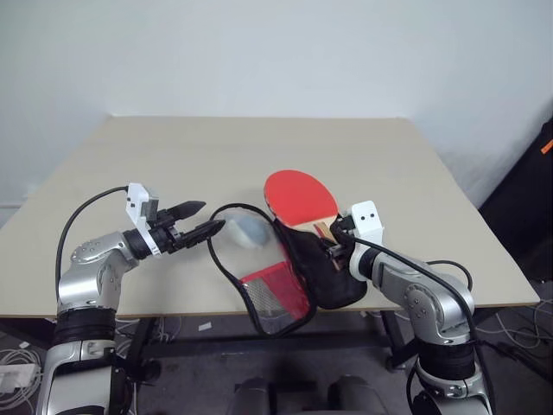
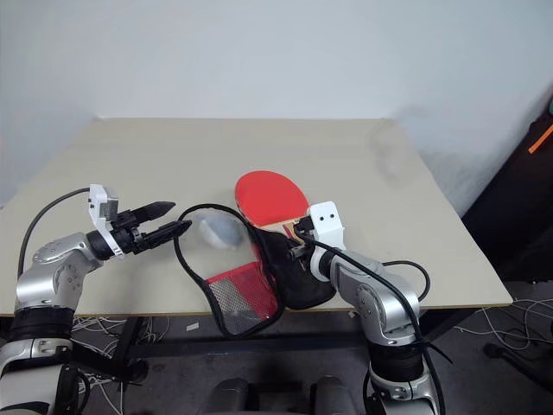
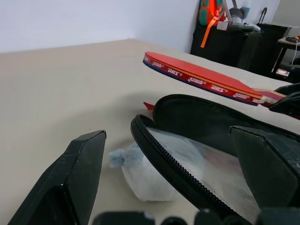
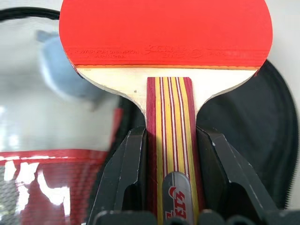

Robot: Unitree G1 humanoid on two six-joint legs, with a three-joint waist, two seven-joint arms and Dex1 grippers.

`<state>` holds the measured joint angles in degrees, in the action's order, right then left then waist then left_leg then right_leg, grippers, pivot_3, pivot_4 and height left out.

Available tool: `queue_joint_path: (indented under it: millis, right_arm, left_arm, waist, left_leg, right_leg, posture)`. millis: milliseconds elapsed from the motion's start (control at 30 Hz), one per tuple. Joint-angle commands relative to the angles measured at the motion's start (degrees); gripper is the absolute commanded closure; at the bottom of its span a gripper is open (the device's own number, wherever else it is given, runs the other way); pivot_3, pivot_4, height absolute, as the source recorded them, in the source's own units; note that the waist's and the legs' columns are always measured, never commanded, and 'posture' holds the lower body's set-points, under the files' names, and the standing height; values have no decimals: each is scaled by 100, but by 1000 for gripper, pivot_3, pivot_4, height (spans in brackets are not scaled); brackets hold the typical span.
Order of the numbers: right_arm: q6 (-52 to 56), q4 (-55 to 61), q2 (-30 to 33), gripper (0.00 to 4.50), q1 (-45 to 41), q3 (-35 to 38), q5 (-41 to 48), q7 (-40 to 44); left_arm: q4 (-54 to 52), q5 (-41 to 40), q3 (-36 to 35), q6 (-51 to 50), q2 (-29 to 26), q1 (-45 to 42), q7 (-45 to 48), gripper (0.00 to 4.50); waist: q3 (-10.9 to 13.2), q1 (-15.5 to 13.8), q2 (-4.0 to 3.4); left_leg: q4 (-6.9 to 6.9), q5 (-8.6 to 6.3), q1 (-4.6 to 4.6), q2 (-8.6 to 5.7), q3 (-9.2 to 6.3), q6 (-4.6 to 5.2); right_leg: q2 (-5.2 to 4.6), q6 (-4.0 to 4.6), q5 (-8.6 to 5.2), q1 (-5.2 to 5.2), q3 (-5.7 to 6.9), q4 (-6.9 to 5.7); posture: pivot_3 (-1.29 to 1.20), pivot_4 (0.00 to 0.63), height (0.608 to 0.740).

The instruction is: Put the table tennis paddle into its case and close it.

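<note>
Now my right fingers (image 4: pixel 171 173) clamp the paddle (image 1: pixel 300 197) handle above the open case (image 1: pixel 285 277); left fingers (image 1: pixel 197 220) spread wide at nine o'clock beside a pale wad under the case's clear flap.

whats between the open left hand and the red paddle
The unzipped black-edged fabric case, its rim by the left hand, with a pale blue-white wad under its clear flap, below the red-rubber paddle; left eye view.

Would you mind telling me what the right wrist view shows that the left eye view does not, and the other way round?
The right wrist view gives the close detail: the right gripper's fingers clamp either side of the table tennis paddle handle, its red and yellow stripes and printed lettering legible. The left eye view gives the layout: the table, the left gripper open beside the case, whose unzipped mouth gapes at the near table edge. Both show the red paddle above the open case, and a pale wad under the case's clear flap.
</note>
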<state>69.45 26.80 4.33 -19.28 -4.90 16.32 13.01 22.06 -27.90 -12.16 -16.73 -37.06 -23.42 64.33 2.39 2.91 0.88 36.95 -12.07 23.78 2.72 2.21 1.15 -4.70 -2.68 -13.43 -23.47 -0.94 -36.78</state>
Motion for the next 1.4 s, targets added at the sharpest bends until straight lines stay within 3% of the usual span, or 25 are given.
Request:
queue_joint_path:
  millis: [33, 600, 1033, 1400]
  right_arm:
    - [89, 327, 39, 3356, 53, -38, 162, 31]
    - [-417, -735, 354, 3356, 401, -231, -443, -495]
    - [103, 41, 619, 3356, 331, -205, -392, -545]
    - [375, 103, 410, 3356, 384, -406, -391, -682]
  left_arm:
    - [-67, -5, -33, 78, 1, -196, 16, 0]
    - [-59, 2, -68, 88, -15, -212, -11, 0]
    - [-21, 14, -49, 81, -14, -221, 6, 0]
    - [48, 30, -43, 108, -10, -255, 26, 0]
  waist:
    - [0, -4, 0]
    - [0, -11, 0]
    - [0, -38, 1]
    - [1, -37, 2]
  left_leg:
    - [0, 0, 0, 0, 0, 0]
    - [0, 0, 0, -1, 0, 0]
    - [0, 0, 1, -2, 0, 0]
    - [0, 0, 1, -2, 0, 0]
  right_leg:
    - [0, 1, 0, 0, 0, 0]
    - [-2, 0, -1, 1, 1, 2]
    - [-4, 0, -2, 1, 2, 4]
    - [-4, -1, -2, 0, 2, 4]
  posture:
    - [0, 0, 740]
    - [0, 0, 740]
    - [0, 0, 740]
    - [0, 0, 740]
